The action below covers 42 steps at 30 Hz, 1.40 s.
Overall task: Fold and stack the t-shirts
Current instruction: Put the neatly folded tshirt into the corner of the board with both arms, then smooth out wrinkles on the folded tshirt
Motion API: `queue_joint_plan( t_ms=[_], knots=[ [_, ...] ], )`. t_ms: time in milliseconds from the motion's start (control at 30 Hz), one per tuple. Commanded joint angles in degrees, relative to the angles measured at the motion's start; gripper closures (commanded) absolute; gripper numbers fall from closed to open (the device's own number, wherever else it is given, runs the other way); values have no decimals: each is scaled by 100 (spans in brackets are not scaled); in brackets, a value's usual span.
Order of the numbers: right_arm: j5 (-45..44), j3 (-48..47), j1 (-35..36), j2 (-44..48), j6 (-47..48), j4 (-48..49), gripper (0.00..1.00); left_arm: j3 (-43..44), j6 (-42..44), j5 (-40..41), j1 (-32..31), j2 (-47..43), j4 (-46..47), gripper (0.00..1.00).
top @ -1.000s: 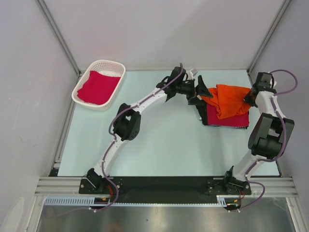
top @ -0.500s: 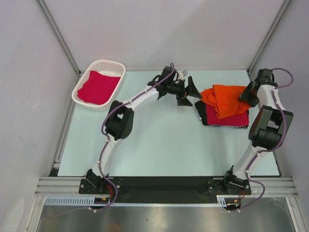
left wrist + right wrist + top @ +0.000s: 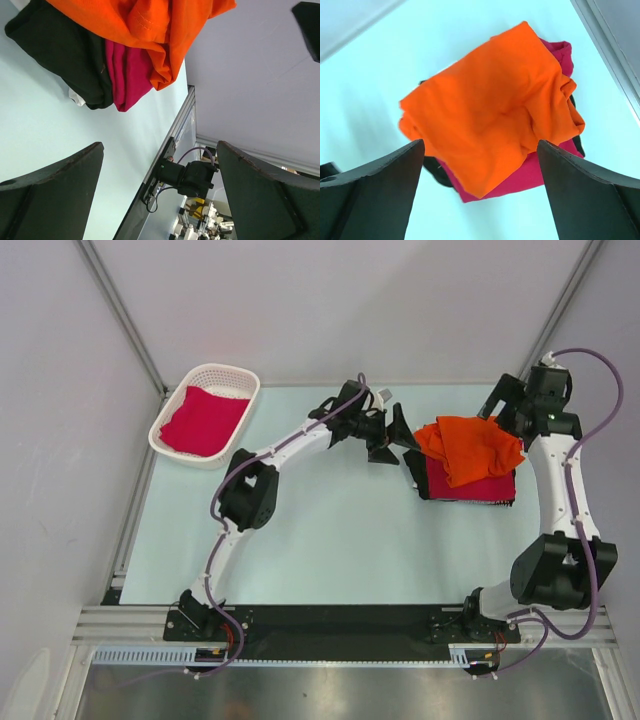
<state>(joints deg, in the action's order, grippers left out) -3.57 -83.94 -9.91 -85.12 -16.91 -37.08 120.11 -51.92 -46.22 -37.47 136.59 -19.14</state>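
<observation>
My right end effector (image 3: 505, 408) hangs with its fingers spread wide and nothing in them. It is well above the far corner of the orange t-shirt (image 3: 470, 445), which lies crumpled on a crimson t-shirt (image 3: 465, 485) and a dark cloth (image 3: 60, 55), and the right edge of the worktop (image 3: 330, 530) is close behind it. My left end effector (image 3: 396, 438) is just as wide and empty, just beside the pile's opposite edge without touching it, so the pile sits between the two. Behind the left one, open worktop stretches to the white basket (image 3: 160, 435), well apart, which holds a second crimson t-shirt (image 3: 205, 420).
</observation>
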Motion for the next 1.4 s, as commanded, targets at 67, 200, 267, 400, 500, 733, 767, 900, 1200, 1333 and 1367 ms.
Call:
queue_joint_plan(
  t_ms=[67,200,267,400,500,733,767,900,1200,1333,1367],
  knots=[
    [551,351,252,198,-207,-474,3,-111,357,16,-58,-537,-55,0],
    [385,913,805,355,-199,-537,14,-304,577,95,-23,-643,-353,0],
    [366,1300,973,540,-190,-424,31,-401,744,191,12,-722,-555,0],
    [-404,1653,1605,646,-313,-563,36,-786,1061,394,108,-958,-872,0],
    [-923,1811,1887,628,-392,-695,35,-1164,1210,403,179,-1161,-890,0],
    [-2313,1750,2634,400,-551,-932,34,-1649,1307,315,258,-1372,-776,0],
    [-2532,1689,2678,269,-551,-933,34,-1649,1316,306,267,-1372,-758,0],
    [-2858,1600,2801,-205,-498,-801,34,-1588,1334,280,319,-1355,-758,0],
    [-3659,1249,3057,-1243,-296,-502,37,-1614,1351,201,495,-1399,-767,0],
    [-3835,907,3083,-1568,-296,-660,71,-1614,1360,192,548,-1399,-785,0],
    [-3887,888,3092,-1569,-304,-660,71,-1605,1360,192,557,-1399,-785,0]
  ],
)
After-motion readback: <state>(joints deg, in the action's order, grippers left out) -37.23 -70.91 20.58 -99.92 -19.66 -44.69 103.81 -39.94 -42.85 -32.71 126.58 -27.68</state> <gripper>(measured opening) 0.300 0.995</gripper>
